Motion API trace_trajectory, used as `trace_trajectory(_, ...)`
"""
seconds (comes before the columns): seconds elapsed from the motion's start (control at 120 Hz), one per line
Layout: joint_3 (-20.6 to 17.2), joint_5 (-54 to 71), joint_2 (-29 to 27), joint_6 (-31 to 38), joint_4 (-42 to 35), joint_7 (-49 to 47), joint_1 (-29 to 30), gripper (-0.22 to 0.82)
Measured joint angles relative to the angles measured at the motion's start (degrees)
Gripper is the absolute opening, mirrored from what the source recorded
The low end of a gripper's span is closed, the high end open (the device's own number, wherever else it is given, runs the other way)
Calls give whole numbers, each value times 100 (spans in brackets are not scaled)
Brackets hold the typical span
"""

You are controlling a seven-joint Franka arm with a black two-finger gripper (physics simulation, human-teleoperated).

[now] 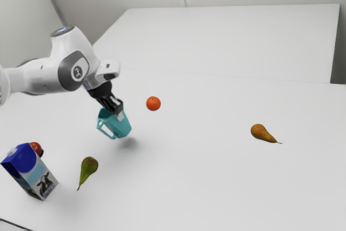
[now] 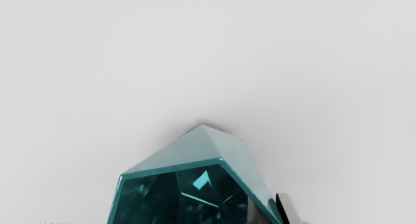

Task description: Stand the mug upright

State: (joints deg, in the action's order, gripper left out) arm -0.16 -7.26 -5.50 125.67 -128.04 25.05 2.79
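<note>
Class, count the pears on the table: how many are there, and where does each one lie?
2. The green pear lies near the milk carton, and the brown pear lies toward the exterior view's right. The carton could hide another.

mug in pincer, apple behind carton

There are two pears, one orange, one apple, one carton and one mug.

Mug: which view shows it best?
The exterior view: there the mug is seen from the side, tilted, handle included, with the gripper at its rim. The wrist view looks into its mouth, part cut off.
</note>
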Motion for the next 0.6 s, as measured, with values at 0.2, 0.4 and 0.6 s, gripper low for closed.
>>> trace_trajectory(0.2, -113, 285, 246, 402, -230, -684, -59, -18)
trace_trajectory(0.4, -138, 396, 389, 566, -270, -1185, -69, -18)
trace_trajectory(0.6, -143, 370, 412, 614, -281, -1503, -57, 3)
